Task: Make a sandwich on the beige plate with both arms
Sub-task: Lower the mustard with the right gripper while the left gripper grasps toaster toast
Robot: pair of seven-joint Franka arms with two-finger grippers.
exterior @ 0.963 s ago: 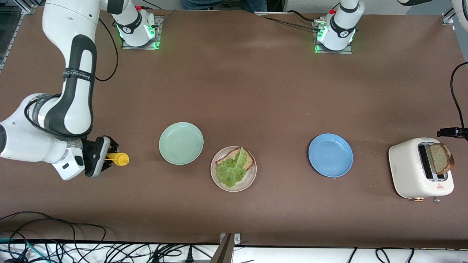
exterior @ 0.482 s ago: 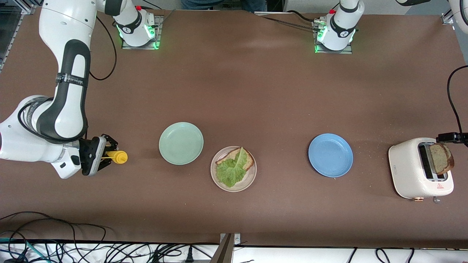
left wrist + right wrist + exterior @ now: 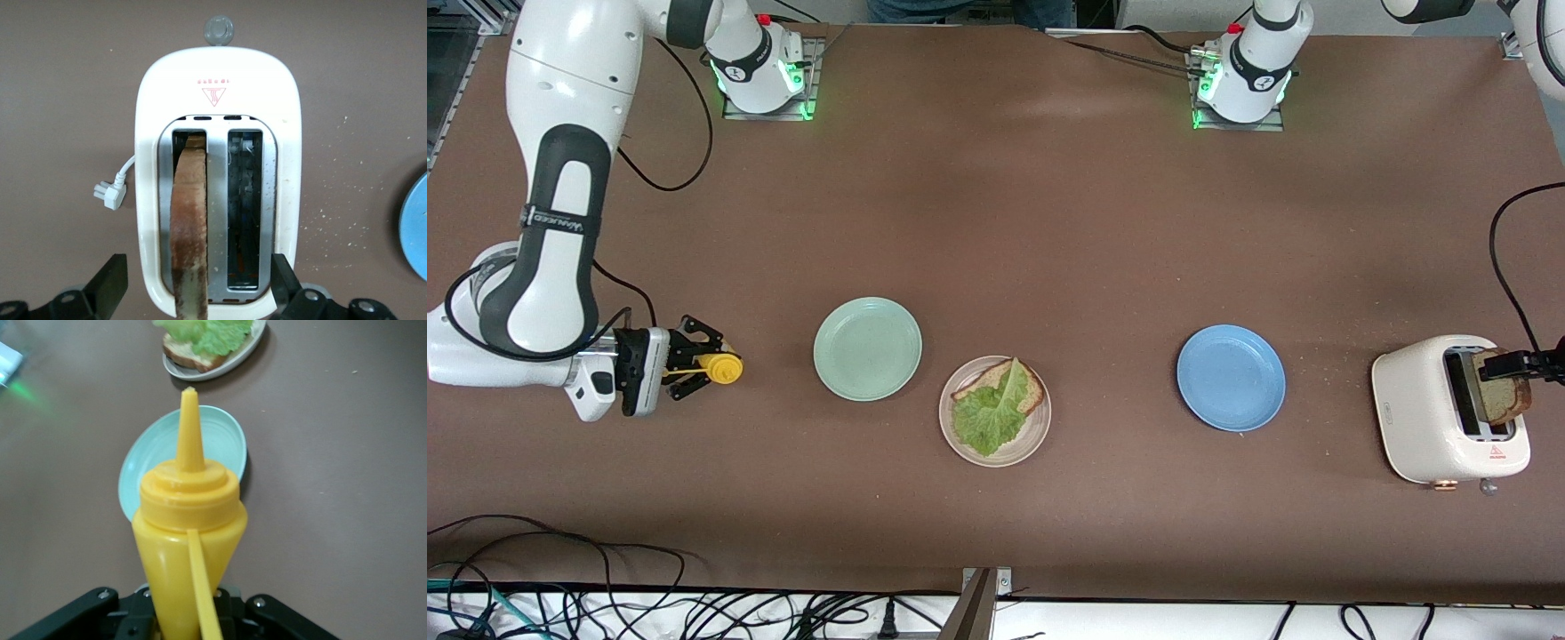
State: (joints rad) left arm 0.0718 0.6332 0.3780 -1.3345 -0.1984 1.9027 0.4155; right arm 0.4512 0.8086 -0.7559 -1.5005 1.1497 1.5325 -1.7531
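Note:
The beige plate [image 3: 1021, 446] holds a bread slice [image 3: 1033, 388] with a green lettuce leaf [image 3: 987, 416] lying on it. A second bread slice [image 3: 1507, 402] stands in the outer slot of the white toaster [image 3: 1418, 409] at the left arm's end of the table. My left gripper [image 3: 1504, 366] hovers over that slice. It is open, and its fingers [image 3: 110, 283] straddle the slice [image 3: 190, 220] without touching it. My right gripper [image 3: 685, 367] is shut on a yellow squeeze bottle [image 3: 719, 368], held sideways over the table at the right arm's end. The nozzle [image 3: 189, 427] points at the mint plate.
A mint green plate [image 3: 867, 348] lies beside the beige plate toward the right arm's end, and a blue plate [image 3: 1231, 378] lies between the beige plate and the toaster. The toaster's white plug [image 3: 109, 193] lies beside it. Cables run along the table's front edge.
The left gripper has moved across to over the slice. The right arm has swung and turned the bottle slightly, staying beside the mint plate.

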